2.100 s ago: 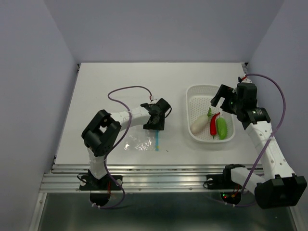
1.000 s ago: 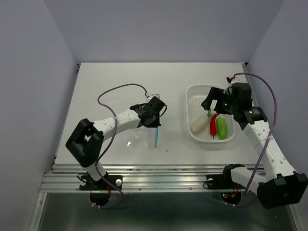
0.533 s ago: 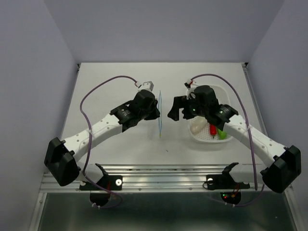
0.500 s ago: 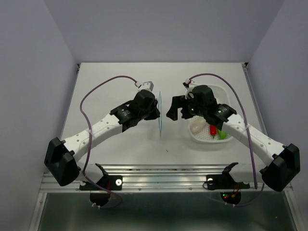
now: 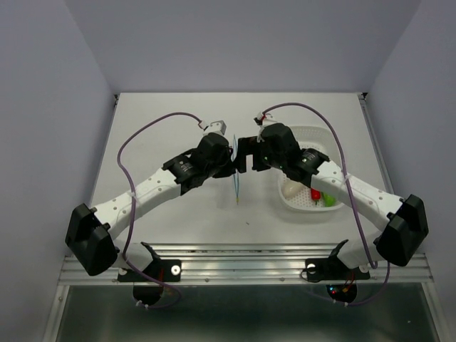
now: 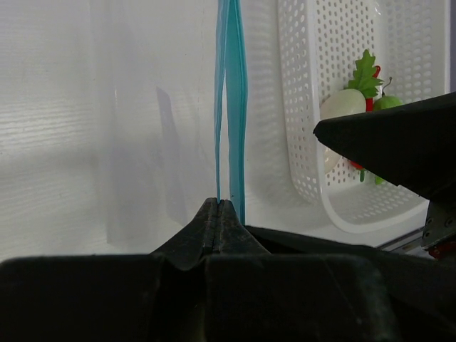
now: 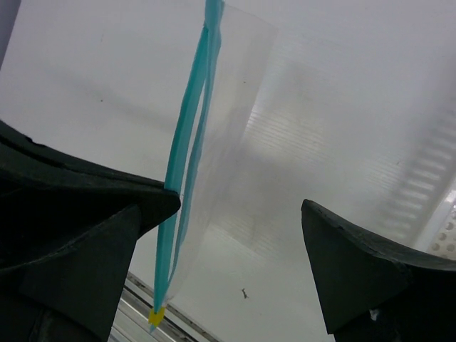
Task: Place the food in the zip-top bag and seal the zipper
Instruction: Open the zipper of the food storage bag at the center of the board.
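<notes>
The zip-top bag (image 7: 242, 128) hangs edge-on above the table, with my left gripper (image 5: 232, 158) shut on its light-blue zipper (image 5: 236, 182). In the left wrist view the pinched jaws (image 6: 219, 208) hold one lip of the zipper (image 6: 232, 107). The other lip stands slightly apart. My right gripper (image 5: 244, 153) is open right beside the bag, and the clear film shows between its fingers (image 7: 356, 263). The food lies in the white basket (image 5: 335, 206): a white radish (image 5: 291, 189), a red chili (image 5: 314, 194) and a green pod (image 5: 328, 199).
The white perforated basket (image 6: 303, 157) stands on the table's right half, under the right arm. Purple cables loop above both arms. The aluminium rail (image 5: 242, 251) runs along the table's near edge. A small dark speck (image 7: 244, 293) lies on the table.
My left arm has lifted the bag off the table. My right gripper has swung left from over the basket to beside the bag.
</notes>
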{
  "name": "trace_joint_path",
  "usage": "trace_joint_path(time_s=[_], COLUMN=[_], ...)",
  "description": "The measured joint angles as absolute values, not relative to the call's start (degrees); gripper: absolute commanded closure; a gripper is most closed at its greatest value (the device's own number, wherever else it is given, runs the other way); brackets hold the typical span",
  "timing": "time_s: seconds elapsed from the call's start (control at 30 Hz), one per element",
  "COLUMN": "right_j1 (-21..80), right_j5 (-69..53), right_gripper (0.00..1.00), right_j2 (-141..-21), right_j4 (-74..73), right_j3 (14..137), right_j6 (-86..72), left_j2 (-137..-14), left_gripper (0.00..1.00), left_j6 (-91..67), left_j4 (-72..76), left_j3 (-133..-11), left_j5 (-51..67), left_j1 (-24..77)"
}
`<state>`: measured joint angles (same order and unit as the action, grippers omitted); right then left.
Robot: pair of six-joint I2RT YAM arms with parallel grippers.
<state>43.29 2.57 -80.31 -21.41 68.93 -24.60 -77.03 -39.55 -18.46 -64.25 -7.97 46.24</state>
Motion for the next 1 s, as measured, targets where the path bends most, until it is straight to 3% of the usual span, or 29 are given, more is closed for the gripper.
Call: trace_joint_path(time_s=[0.3,0.7,0.87,1.0], right_j1=[43.38,43.55,43.59,43.77], right_j5=[9.54,9.47,10.41,10.55], right_gripper=[0.00,0.02,0.34,0.48], right_j2=[-81.17,-85.95,-88.79,-90.50], right_j4=[-21.45,-21.45,-21.71,-21.85], right_j3=[69.71,71.55,72.82,73.36], right_j6=[-25.67,-25.47,-25.52,-25.58], left_j2=[-76.27,-75.96,-75.85,-75.29], left_gripper=[1.00,1.00,1.00,1.00], left_j6=[-39.57,-39.48,-39.42,-39.29], left_j4=[-18.46,-18.74,-18.76,-18.92], left_j3=[-64.25,-64.25,-64.25,-64.25], left_j5=[-7.84,-7.18,-6.87,-7.03], left_j1=[46.28,46.28,46.28,46.28])
